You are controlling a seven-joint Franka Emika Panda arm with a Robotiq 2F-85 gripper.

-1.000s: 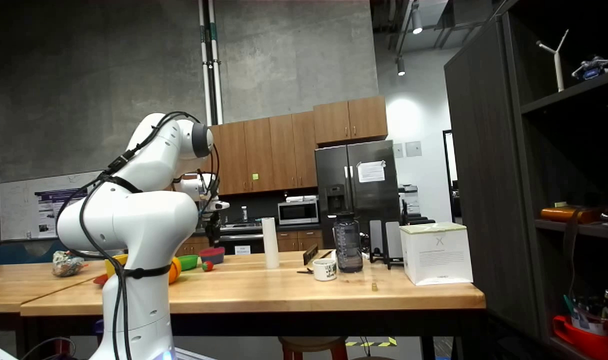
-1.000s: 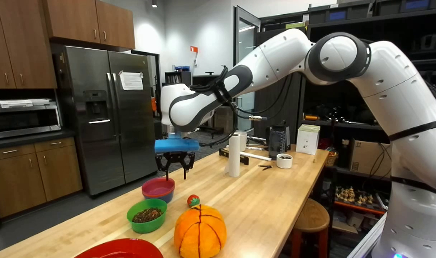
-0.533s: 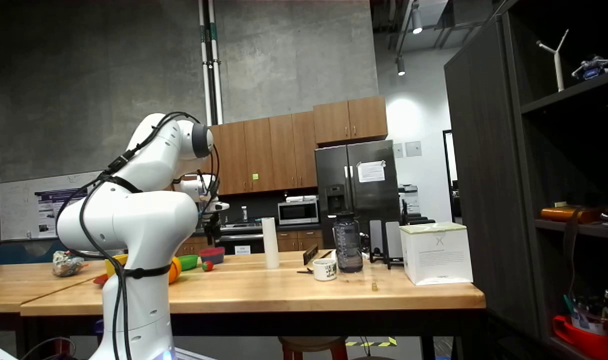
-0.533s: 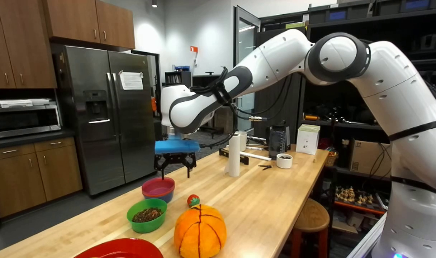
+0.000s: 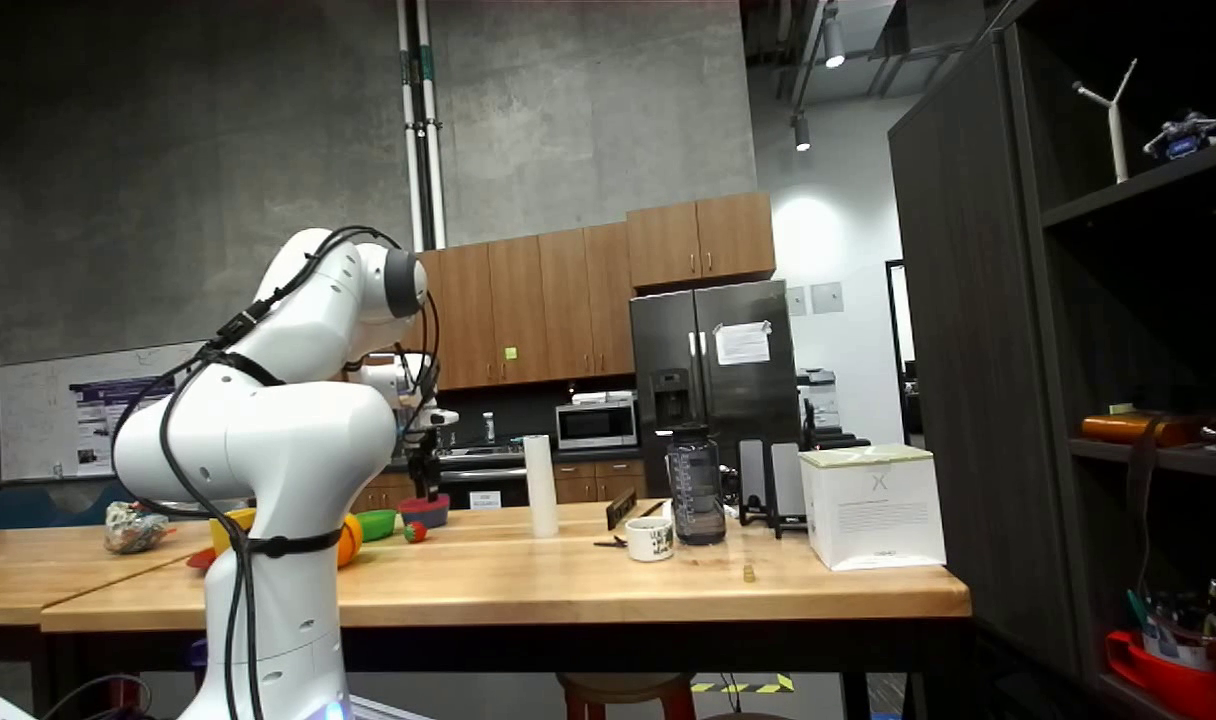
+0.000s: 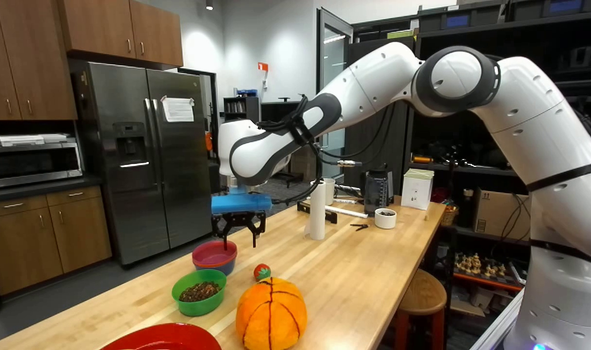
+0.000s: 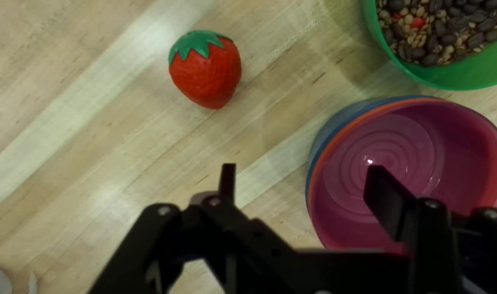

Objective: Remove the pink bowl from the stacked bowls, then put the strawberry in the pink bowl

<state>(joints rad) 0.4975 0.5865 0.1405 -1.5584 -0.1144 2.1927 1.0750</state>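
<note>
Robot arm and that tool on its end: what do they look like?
The arm is glossy white and smoothly rounded, with dark grey rings, black cables and black straps. The tool is black, with angular linkages and two slim fingers; a bright blue piece sits above it.

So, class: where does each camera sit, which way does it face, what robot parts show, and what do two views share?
In an exterior view: low, facing across the pale wooden table; the white jointed arm stands close at picture left.
In an exterior view: higher, looking down along the table; arm and black two-fingered gripper show.
Wrist view: on the wrist, facing down at the green-topped red strawberry and round pink bowl; only the gripper shows.
Both exterior views share the tall grey steel refrigerator.
</note>
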